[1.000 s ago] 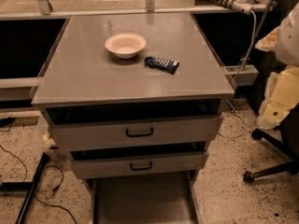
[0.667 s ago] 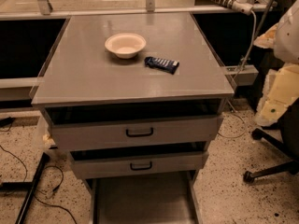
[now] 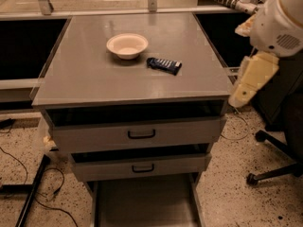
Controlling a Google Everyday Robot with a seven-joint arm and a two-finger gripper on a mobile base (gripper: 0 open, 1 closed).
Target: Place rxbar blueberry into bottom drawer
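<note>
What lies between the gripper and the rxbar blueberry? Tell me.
Only bare cabinet top separates the rxbar blueberry from the gripper beside its right edge, camera view.

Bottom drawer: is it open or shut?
Open. The bottom drawer is pulled out, showing its bare grey floor. The gripper hangs beside the cabinet.

Dark blue rxbar blueberry (image 3: 164,65), cream bowl (image 3: 127,45), grey bottom drawer (image 3: 147,203), cream hand (image 3: 240,96) at right
</note>
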